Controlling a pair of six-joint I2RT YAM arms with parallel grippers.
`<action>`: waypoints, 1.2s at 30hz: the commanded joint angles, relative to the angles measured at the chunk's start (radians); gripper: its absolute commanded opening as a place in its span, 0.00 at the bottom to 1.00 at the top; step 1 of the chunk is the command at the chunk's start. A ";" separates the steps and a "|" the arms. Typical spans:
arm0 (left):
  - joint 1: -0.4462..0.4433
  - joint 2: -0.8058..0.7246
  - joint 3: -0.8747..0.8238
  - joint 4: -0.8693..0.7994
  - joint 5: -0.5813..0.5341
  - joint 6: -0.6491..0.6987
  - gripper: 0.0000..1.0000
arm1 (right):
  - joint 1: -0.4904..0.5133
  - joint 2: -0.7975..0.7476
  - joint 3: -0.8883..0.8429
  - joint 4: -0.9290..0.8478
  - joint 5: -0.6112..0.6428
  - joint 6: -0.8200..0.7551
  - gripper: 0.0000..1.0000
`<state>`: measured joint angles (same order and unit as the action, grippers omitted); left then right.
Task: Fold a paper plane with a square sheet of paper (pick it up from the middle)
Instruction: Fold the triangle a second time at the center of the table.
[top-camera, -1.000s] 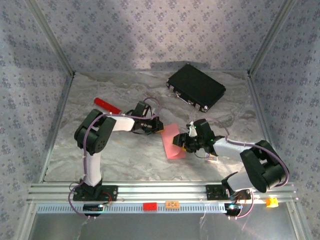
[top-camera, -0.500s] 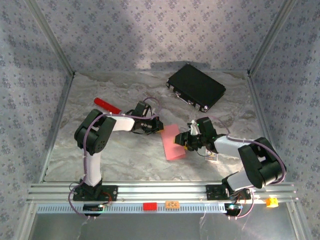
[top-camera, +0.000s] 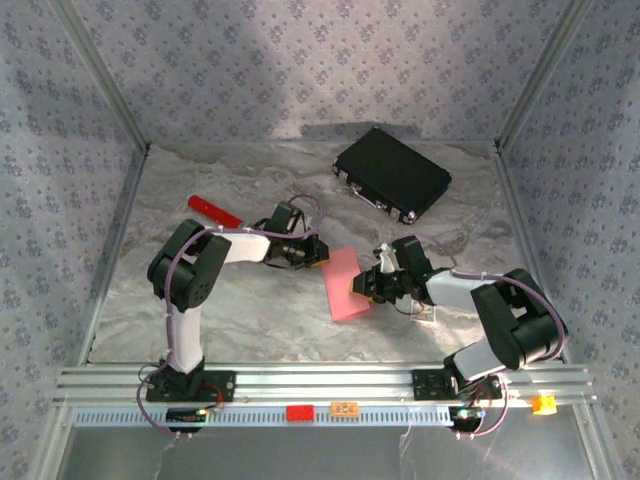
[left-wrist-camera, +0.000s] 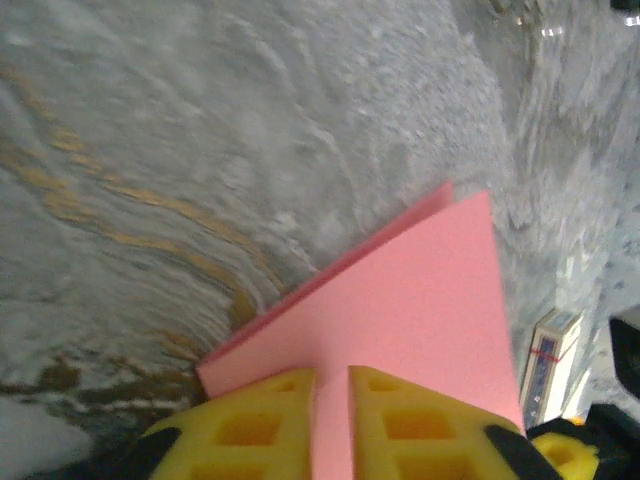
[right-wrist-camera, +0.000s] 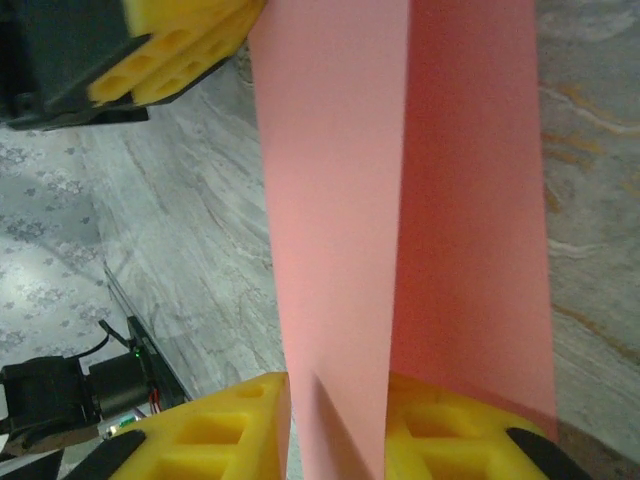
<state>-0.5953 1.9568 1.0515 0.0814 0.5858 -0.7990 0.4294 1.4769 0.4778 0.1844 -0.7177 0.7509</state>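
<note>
Slightly open at folded pink paper (left-wrist-camera: 420, 300): left jaws | right jaws narrow around it, grip unclear | card (left-wrist-camera: 545, 352) print blurred

Left gripper (left-wrist-camera: 332, 420) down low, yellow fingers (left-wrist-camera: 250, 425) a narrow slit apart, the folded square sheet of paper (left-wrist-camera: 410, 320) running between them. Small printed card (left-wrist-camera: 548, 350) off right, on the marbled table (left-wrist-camera: 200, 150).

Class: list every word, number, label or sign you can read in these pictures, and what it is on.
None can be read.
Orange tag on the front rail: marks too small.
Small printed card beside the pink paper: print blurred.
Black case: no readable marking.
</note>
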 joint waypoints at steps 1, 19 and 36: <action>-0.017 -0.098 0.053 -0.084 -0.011 0.048 0.26 | -0.004 0.011 0.009 -0.035 0.028 0.001 0.21; -0.049 -0.444 -0.102 -0.138 -0.228 0.117 0.69 | 0.132 0.002 -0.035 0.178 0.272 0.433 0.10; -0.207 -0.588 -0.285 -0.026 -0.344 0.327 0.63 | 0.025 0.074 0.083 0.084 0.047 0.167 0.25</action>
<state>-0.7811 1.3697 0.7479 0.0792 0.2672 -0.5449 0.4622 1.5200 0.5381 0.2955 -0.6182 0.9703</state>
